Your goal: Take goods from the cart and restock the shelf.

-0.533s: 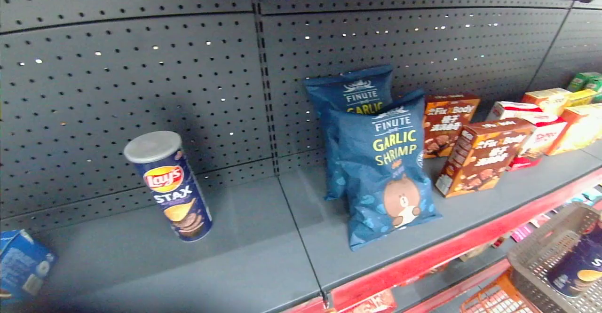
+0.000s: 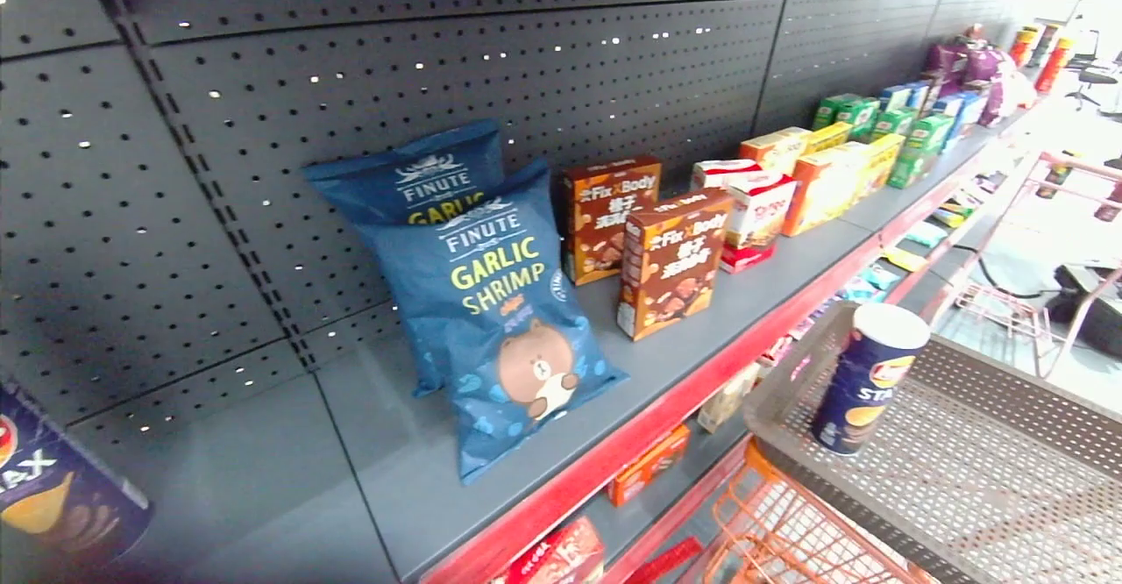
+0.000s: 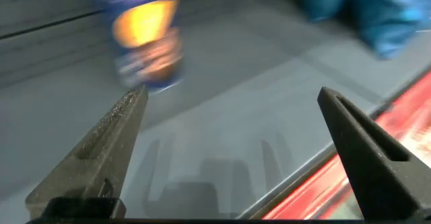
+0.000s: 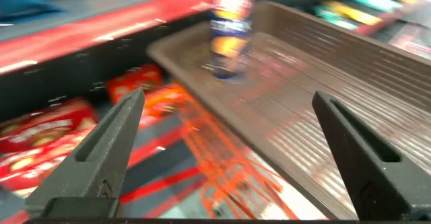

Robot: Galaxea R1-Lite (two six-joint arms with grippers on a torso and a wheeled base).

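Note:
A dark blue chip can [image 2: 863, 378] with a white lid stands upright in the grey perforated basket [image 2: 964, 470] on the cart, at the lower right. A second chip can [image 2: 53, 492] stands on the grey shelf [image 2: 701, 303] at the far left edge. My left gripper [image 3: 229, 150] is open over the shelf, short of that shelf can [image 3: 141, 35], with nothing between its fingers. My right gripper [image 4: 229, 150] is open and empty, a little way off from the cart's can [image 4: 229, 29], which stands in the basket [image 4: 323, 116].
Two blue garlic shrimp bags [image 2: 500, 321] lean mid-shelf, with brown boxes [image 2: 671, 259] and rows of coloured boxes [image 2: 833, 172] to their right. Bare shelf lies between the left can and the bags. An orange wire cart frame [image 2: 789, 531] sits under the basket. Lower shelves hold red packs [image 4: 54, 136].
The head camera has swung to the right: the shelf can has slid to the picture's left edge, and the basket with its can has come further into view. Nothing on the shelf has moved.

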